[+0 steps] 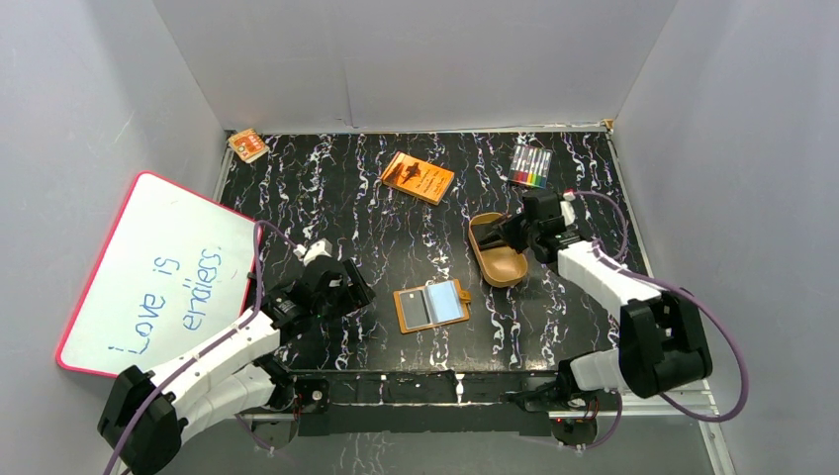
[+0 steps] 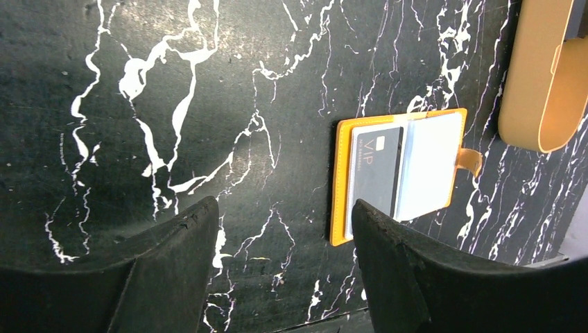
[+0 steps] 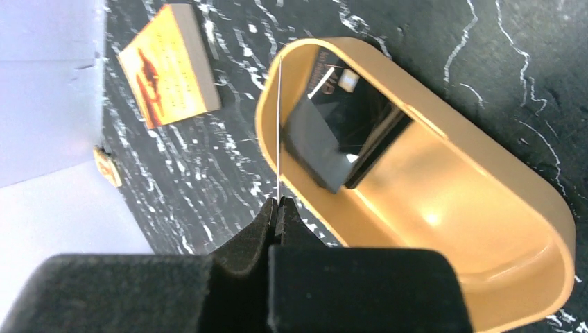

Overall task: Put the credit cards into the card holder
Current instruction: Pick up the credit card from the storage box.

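The card holder (image 1: 431, 307) lies open on the black marbled table and also shows in the left wrist view (image 2: 430, 166). One black credit card (image 2: 378, 170) sits in its left pocket. My left gripper (image 2: 283, 208) is open and empty, hovering just left of the holder (image 1: 346, 287). My right gripper (image 3: 279, 202) is shut on a thin credit card (image 3: 279, 125) seen edge-on, held above the far end of the tan oval tray (image 3: 485, 201). More black cards (image 3: 340, 132) lean inside the tray. In the top view the right gripper (image 1: 510, 233) is over the tray (image 1: 500, 265).
An orange book (image 1: 418, 177) lies at the back centre, a marker pack (image 1: 531, 165) at the back right, a small orange item (image 1: 247, 144) in the back left corner. A whiteboard (image 1: 158, 272) leans at the left. Grey walls enclose the table.
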`<control>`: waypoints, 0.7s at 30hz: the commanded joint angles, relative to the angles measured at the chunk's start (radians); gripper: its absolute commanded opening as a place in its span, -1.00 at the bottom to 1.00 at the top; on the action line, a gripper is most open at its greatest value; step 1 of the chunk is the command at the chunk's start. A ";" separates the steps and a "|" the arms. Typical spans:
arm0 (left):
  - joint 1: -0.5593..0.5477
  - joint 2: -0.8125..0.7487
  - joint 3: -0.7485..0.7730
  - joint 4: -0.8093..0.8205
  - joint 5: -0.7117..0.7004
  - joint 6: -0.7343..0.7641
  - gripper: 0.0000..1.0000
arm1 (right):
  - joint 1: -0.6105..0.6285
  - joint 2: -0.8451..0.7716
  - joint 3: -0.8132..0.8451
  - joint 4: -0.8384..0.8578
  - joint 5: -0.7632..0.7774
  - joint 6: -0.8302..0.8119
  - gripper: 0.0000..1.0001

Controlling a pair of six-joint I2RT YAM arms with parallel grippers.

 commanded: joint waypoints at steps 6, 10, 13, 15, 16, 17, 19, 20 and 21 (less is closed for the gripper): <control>0.006 -0.056 0.078 -0.041 -0.019 0.086 0.34 | -0.002 -0.200 0.168 -0.189 -0.040 -0.253 -1.00; -0.010 -0.018 0.130 -0.012 0.073 0.151 0.41 | -0.001 -0.251 0.205 -0.321 -0.223 -0.534 -1.00; -0.080 0.056 0.194 -0.017 0.043 0.179 0.47 | -0.001 -0.318 0.158 -0.376 -0.377 -0.694 -1.00; -0.134 0.114 0.233 -0.011 0.007 0.168 0.49 | -0.002 -0.351 0.116 -0.417 -0.475 -0.757 -1.00; -0.155 0.151 0.251 0.000 -0.002 0.162 0.49 | 0.000 -0.365 0.092 -0.438 -0.517 -0.778 -1.00; -0.171 0.186 0.266 0.012 -0.003 0.158 0.49 | -0.001 -0.373 0.066 -0.454 -0.556 -0.793 -1.00; -0.190 0.266 0.300 0.036 -0.007 0.148 0.50 | 0.002 -0.397 0.013 -0.473 -0.590 -0.803 -1.00; -0.197 0.315 0.320 0.045 -0.007 0.146 0.50 | 0.002 -0.410 -0.019 -0.473 -0.600 -0.804 -1.00; -0.208 0.359 0.345 0.051 -0.011 0.147 0.51 | 0.002 -0.428 -0.036 -0.469 -0.607 -0.797 -1.00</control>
